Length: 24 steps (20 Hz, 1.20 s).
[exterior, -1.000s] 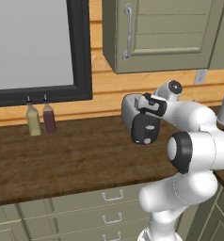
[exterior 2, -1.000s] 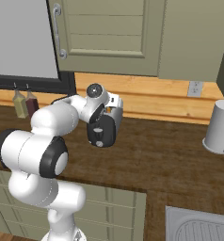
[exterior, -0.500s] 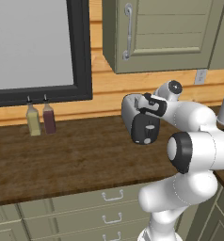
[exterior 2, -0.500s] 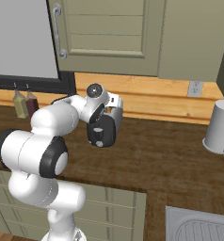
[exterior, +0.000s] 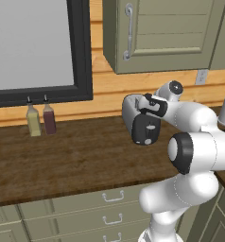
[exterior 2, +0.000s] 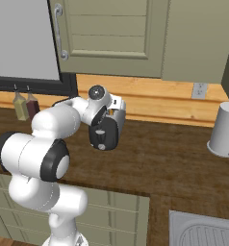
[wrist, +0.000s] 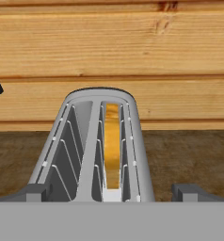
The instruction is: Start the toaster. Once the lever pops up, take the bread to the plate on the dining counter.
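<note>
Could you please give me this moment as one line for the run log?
stage: at toaster | gripper: open, above slots | bread: in right slot | worktop: toaster standing

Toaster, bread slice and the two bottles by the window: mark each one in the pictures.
toaster (exterior: 143, 126), left base view, on its black end panel.
bread (wrist: 112, 141), hand view, on the golden edge standing in the right slot.
bottles (exterior: 49, 119), left base view, on the body of the dark red one.

Toaster (exterior: 142, 124) partly hidden behind arm; bread (wrist: 112, 146) lower part sunk in slot, unseen.
</note>
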{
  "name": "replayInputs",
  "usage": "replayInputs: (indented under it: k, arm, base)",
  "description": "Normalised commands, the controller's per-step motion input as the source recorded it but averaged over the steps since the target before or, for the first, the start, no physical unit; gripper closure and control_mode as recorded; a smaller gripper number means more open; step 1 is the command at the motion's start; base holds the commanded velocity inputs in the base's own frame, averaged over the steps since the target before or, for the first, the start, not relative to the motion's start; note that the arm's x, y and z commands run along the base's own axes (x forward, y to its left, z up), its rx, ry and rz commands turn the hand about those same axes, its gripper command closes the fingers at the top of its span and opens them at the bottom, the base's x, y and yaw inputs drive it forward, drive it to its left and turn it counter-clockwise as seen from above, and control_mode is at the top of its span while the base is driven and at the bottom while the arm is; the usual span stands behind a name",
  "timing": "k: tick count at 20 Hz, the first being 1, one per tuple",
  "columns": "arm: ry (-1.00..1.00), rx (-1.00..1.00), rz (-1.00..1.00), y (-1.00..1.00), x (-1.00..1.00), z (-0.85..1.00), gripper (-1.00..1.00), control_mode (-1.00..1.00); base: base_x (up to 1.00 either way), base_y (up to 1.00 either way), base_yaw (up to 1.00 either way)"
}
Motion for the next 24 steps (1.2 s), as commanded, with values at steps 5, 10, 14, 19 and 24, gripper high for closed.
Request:
replayInputs:
  k: [5,10,14,19,24]
  arm:
    - [0.0,0.0,0.0,0.0,0.0,0.0,-1.0,-1.0]
    - [0.0,0.0,0.0,0.0,0.0,0.0,-1.0,-1.0]
    - [0.0,0.0,0.0,0.0,0.0,0.0,-1.0,-1.0]
    - [0.0,0.0,0.0,0.0,0.0,0.0,-1.0,-1.0]
    - [0.0,0.0,0.0,0.0,0.0,0.0,-1.0,-1.0]
  base:
    - [0.0,0.0,0.0]
    - [0.0,0.0,0.0]
    - [0.0,0.0,0.0]
    - [0.0,0.0,0.0]
    - [0.0,0.0,0.0]
